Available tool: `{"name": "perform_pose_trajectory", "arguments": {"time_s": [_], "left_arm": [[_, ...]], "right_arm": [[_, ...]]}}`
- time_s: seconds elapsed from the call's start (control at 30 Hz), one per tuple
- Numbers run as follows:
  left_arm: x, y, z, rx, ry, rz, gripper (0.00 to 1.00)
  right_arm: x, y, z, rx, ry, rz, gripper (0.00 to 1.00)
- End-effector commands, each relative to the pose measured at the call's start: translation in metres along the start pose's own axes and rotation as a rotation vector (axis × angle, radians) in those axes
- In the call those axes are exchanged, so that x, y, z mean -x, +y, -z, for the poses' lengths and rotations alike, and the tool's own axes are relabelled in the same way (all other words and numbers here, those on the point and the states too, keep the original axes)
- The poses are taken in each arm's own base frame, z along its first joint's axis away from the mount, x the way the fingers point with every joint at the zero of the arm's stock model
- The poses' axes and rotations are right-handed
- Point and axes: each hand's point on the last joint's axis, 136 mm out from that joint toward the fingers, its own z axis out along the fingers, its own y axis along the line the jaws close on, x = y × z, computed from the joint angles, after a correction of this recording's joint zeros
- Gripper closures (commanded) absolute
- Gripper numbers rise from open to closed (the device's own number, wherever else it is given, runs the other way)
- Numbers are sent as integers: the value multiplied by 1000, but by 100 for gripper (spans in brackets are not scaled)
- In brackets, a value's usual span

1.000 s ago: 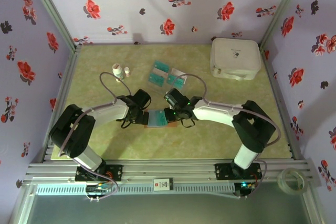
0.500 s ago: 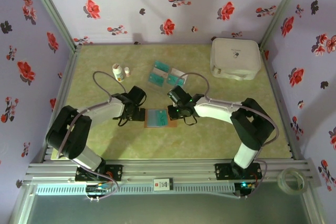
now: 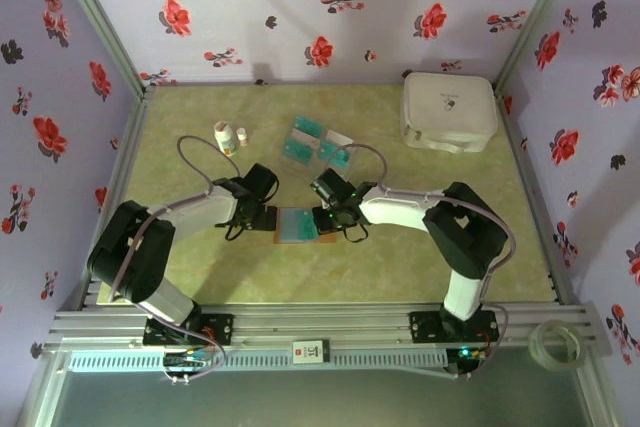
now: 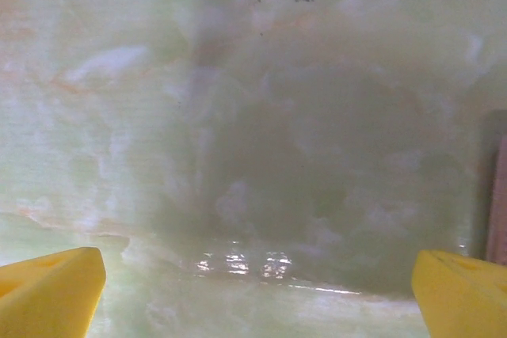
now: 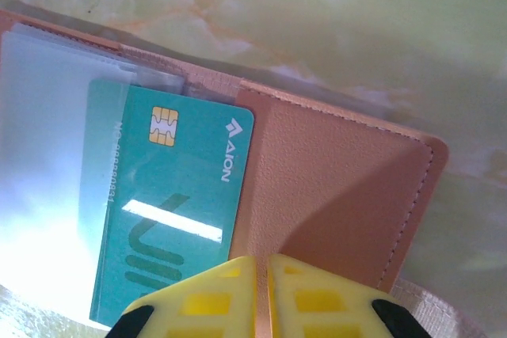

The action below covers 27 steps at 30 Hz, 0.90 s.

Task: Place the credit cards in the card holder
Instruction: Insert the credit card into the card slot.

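The reddish-brown card holder (image 5: 333, 172) lies open on the table between the two arms (image 3: 276, 225). A teal credit card (image 5: 174, 195) with a gold chip sits partly inside its clear sleeve (image 5: 47, 156). My right gripper (image 5: 261, 263) is at the holder's right side (image 3: 322, 219), shut with nothing between its yellow fingers, the brown leather beneath them. Just left of the holder, my left gripper (image 3: 265, 215) stands wide open over bare table (image 4: 257, 282), holding nothing. Several more credit cards (image 3: 320, 142) lie loose farther back.
A large white rounded case (image 3: 448, 110) stands at the back right. A white bottle (image 3: 223, 137) and a smaller one (image 3: 241, 134) stand at the back left. The table's green marbled top (image 3: 400, 267) is bounded by flowered walls.
The left gripper has drawn back to the left, off the holder. The right gripper has shifted slightly and stays at the holder's right edge. The holder with its teal card now lies flat.
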Motion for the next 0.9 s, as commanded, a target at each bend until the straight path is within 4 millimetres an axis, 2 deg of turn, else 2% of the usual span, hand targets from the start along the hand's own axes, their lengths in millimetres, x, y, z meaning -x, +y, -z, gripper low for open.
{"name": "perform_pose_trajectory", "arguments": {"time_s": [0.0, 0.4, 0.7, 0.87], "left_arm": [[-10, -5, -7, 3, 28, -40, 0], [-23, -16, -17, 2, 49, -58, 0], [-26, -18, -17, -2, 51, -53, 0], [-26, -17, -13, -4, 45, -48, 0]], "right_arm": [[6, 14, -3, 22, -2, 8, 88], [1, 32, -13, 35, 21, 36, 89], [7, 50, -19, 65, 21, 50, 89], [12, 58, -14, 91, 5, 47, 89]]}}
